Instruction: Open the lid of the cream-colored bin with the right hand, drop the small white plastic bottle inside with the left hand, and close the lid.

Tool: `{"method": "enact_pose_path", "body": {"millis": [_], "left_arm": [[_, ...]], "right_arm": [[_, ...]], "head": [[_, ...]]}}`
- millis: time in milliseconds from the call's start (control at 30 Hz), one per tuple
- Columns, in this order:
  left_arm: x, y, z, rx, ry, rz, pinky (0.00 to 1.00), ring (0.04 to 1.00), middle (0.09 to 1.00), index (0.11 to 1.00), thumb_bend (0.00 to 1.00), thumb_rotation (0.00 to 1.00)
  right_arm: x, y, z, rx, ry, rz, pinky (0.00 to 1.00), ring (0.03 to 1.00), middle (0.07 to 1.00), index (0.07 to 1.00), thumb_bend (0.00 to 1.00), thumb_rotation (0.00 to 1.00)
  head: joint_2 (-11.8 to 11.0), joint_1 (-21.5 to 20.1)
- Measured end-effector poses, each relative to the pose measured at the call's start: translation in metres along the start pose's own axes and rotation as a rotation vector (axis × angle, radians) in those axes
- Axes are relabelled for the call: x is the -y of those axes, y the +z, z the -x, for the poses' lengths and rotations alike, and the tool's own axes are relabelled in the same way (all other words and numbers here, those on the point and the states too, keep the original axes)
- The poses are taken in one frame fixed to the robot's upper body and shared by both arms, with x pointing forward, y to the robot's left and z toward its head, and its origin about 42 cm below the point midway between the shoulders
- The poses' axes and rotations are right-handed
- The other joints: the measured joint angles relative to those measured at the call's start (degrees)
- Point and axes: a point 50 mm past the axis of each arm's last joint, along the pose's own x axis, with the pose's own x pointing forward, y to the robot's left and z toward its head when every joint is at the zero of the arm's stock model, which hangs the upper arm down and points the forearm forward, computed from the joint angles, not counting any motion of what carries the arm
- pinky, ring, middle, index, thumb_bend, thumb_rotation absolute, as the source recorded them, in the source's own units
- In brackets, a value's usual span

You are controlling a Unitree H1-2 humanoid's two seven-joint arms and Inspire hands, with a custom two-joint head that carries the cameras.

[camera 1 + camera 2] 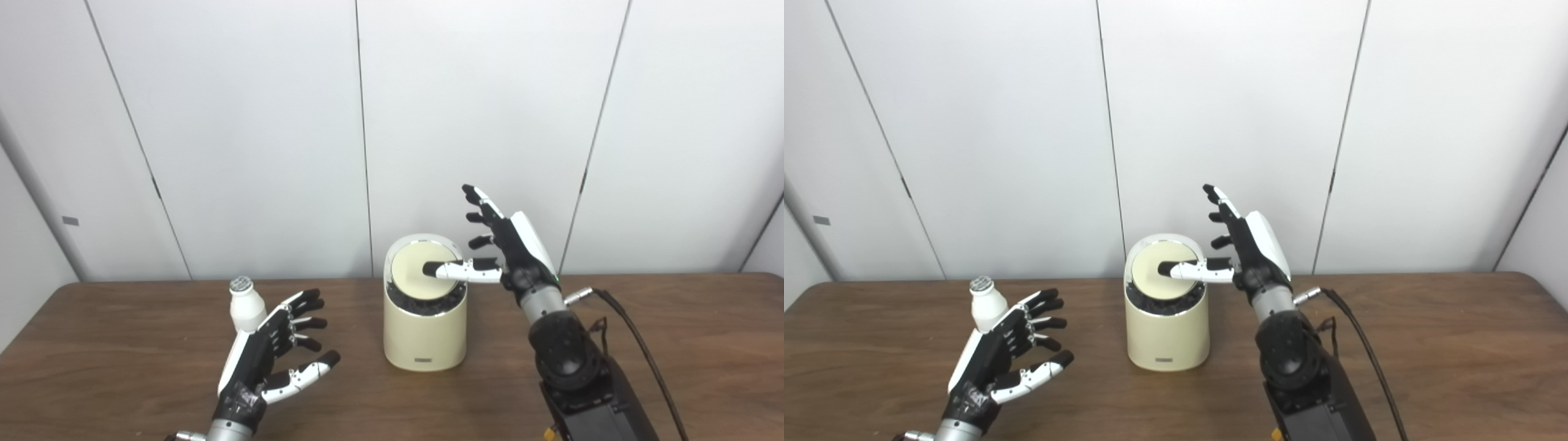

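A cream-colored bin (pixel 424 334) stands upright mid-table. Its round lid (pixel 418 275) is tipped, and a dark gap shows along its front edge. My right hand (pixel 503 245) is raised beside the bin's right side, fingers spread upward, with its thumb (pixel 456 270) lying across the lid. It grips nothing. A small white plastic bottle (pixel 246 304) with a grey cap stands upright on the table at the left. My left hand (pixel 272 352) is open just in front and right of the bottle, fingers apart, hiding its lower part.
The brown wooden table (pixel 686 343) runs across the view, its back edge against white wall panels (pixel 478 122). A black cable (pixel 637 343) trails from my right forearm over the table's right side.
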Motion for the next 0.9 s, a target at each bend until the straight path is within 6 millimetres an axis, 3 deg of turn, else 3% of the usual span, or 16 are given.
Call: {"method": "enact_pose_path", "body": {"millis": [367, 567, 900], "left_arm": [[0.000, 0.000, 0.000, 0.000, 0.000, 0.002, 0.57, 0.731, 0.827, 0.858, 0.63, 0.06], [0.001, 0.001, 0.000, 0.003, -0.001, 0.006, 0.56, 0.733, 0.825, 0.857, 0.63, 0.09], [0.001, 0.003, -0.001, 0.012, 0.000, 0.010, 0.55, 0.729, 0.823, 0.851, 0.64, 0.11]], "right_arm": [[-0.004, -0.001, -0.009, -0.029, 0.036, 0.071, 0.73, 0.871, 0.911, 0.934, 0.89, 0.22], [-0.005, -0.002, -0.008, -0.023, 0.043, 0.092, 0.76, 0.884, 0.912, 0.926, 0.91, 0.19], [-0.006, -0.012, -0.009, -0.042, 0.066, 0.161, 0.72, 0.863, 0.905, 0.923, 0.94, 0.25]], "head": [[0.4, 0.0], [0.6, 0.3], [1.1, 0.4]]}}
